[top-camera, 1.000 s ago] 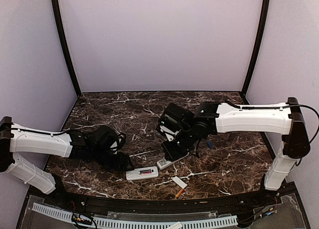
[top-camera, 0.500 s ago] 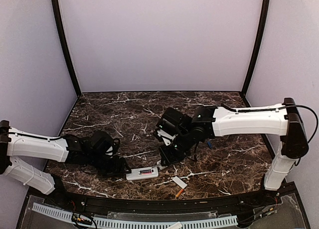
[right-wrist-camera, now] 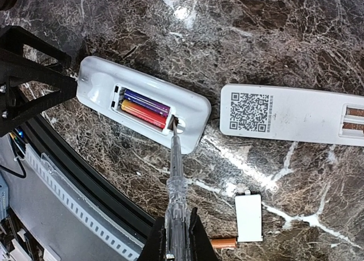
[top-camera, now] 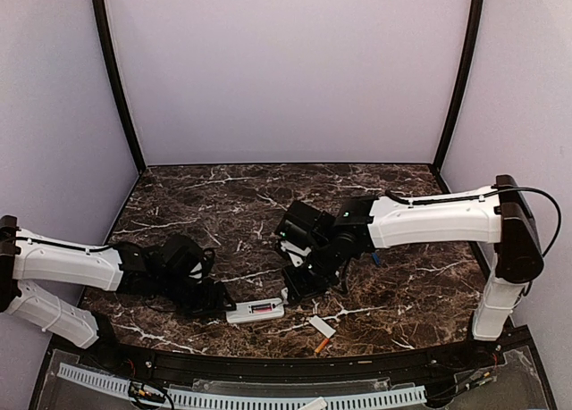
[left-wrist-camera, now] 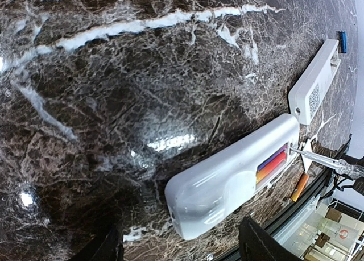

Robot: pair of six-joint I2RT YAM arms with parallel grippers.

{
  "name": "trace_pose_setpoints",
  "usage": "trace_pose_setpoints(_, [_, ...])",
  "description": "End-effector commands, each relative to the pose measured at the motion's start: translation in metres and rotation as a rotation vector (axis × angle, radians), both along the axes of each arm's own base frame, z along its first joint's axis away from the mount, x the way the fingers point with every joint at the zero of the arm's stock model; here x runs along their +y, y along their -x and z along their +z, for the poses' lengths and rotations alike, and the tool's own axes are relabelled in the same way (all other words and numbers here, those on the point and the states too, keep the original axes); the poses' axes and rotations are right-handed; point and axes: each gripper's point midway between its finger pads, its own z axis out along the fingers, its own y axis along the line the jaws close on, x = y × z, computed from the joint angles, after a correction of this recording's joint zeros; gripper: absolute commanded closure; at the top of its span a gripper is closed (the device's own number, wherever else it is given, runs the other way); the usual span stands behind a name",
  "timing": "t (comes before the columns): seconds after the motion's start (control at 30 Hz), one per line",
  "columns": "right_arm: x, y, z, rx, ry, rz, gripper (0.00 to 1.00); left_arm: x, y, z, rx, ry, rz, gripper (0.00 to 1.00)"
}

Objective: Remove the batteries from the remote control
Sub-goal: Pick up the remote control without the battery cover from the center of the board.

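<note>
A dark, white-veined marble tabletop [top-camera: 223, 205] fills the floor of a plain lilac enclosure, glossy enough to throw back the lamps. Near its front edge lies the remote control [right-wrist-camera: 96, 90], a smooth white plastic slab with rounded ends. It lies back side up with its compartment uncovered. Inside it sit the batteries [right-wrist-camera: 145, 107], two slim cylinders side by side, one purple-blue and one orange-red, both running along the remote's long axis.

The right tool [right-wrist-camera: 176, 241] is clamped on the clear handle of a thin screwdriver [right-wrist-camera: 175, 175]. In the right wrist view the shaft comes up from below and crosses the remote's edge. Its tip rests at the lower-right end of the compartment, at the end of the cells, so the batteries stretch away from the tip up and to the left. This arm looks best placed to lever a cell out, probably by prying upward from that end.

The left tool [left-wrist-camera: 179, 241] is spread wide at the opposite, solid end of the remote. That rounded end lies between its black fingers, which do not appear to pinch it.

Just to the right lies a second remote [right-wrist-camera: 296, 116], matte white with a printed square code. Nearer the front edge a small flat white cover [right-wrist-camera: 248, 217] lies just beside a loose orange battery [right-wrist-camera: 223, 242].
</note>
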Motion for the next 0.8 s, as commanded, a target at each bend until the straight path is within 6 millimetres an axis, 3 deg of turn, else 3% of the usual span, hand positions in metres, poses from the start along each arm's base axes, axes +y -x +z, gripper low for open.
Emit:
trace_pose_setpoints(0.0, [-0.006,0.001,-0.016,0.047,0.038,-0.051,1.0,0.003,0.005,-0.005,0.015,0.006,0.008,0.31])
trace_pose_setpoints(0.23, [-0.022,-0.007,-0.026,0.124,-0.05,-0.144,1.0,-0.004,0.007,-0.001,0.016,0.087,0.021,0.31])
trace_pose_setpoints(0.47, [-0.022,-0.006,-0.033,0.183,-0.118,-0.163,1.0,-0.025,0.005,0.007,0.008,0.208,-0.004,0.32])
trace_pose_setpoints(0.77, [-0.022,-0.008,-0.038,0.216,-0.15,-0.188,1.0,-0.038,0.002,0.01,0.018,0.267,-0.015,0.45])
